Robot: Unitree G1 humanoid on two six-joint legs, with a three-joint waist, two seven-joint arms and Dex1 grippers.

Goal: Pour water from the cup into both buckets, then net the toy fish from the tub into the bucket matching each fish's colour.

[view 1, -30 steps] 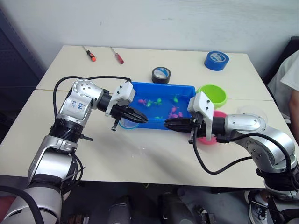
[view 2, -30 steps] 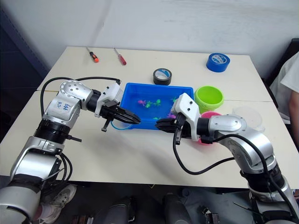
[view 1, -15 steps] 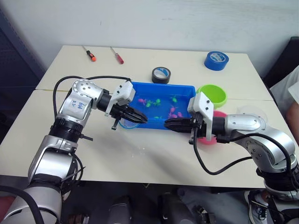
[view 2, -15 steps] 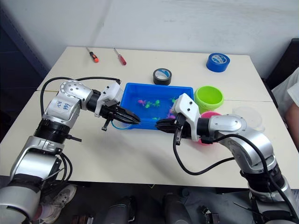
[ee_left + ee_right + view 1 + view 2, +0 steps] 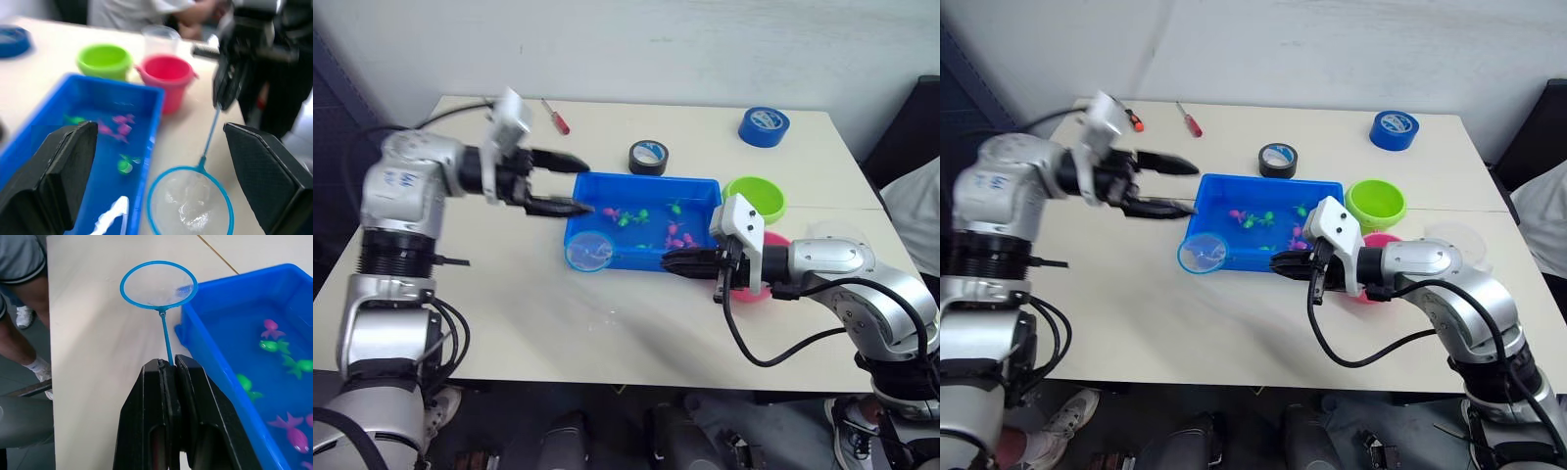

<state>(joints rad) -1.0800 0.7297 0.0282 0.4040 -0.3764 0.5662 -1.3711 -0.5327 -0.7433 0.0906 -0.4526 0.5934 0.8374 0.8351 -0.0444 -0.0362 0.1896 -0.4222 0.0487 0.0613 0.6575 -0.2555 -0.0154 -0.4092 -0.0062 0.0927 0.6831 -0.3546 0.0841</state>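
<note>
Net (image 5: 1203, 255) nearest: blue hoop by tub's front-left corner, thin handle running along front wall to R gripper (image 5: 1280, 262). R jaws pinched tight on end of handle; wrist view shows both fingers pressed together w/ stick between.

Tub (image 5: 704, 187) mid-table, bright blue, water inside. Toy fish (image 5: 676, 233) scattered in it, pink + green mixed, approx. toward the centre and right end.

L gripper (image 5: 574, 186) raised over tub's left end, fingers spread wide, nothing held. One finger (image 5: 560, 158) higher, the other nearer tub rim.

Pink bucket (image 5: 165, 74) just right of tub, partly behind R arm in head views. Green bucket (image 5: 756, 197) just beyond it, near tub's far-right corner. Cup (image 5: 1457, 238) clear, right of pink bucket, upright.

Further back: black tape roll (image 5: 648, 155) behind tub, blue tape roll (image 5: 765, 125) far right, red screwdriver (image 5: 555, 116) far left.

Person's sleeve at right edge of the table.
</note>
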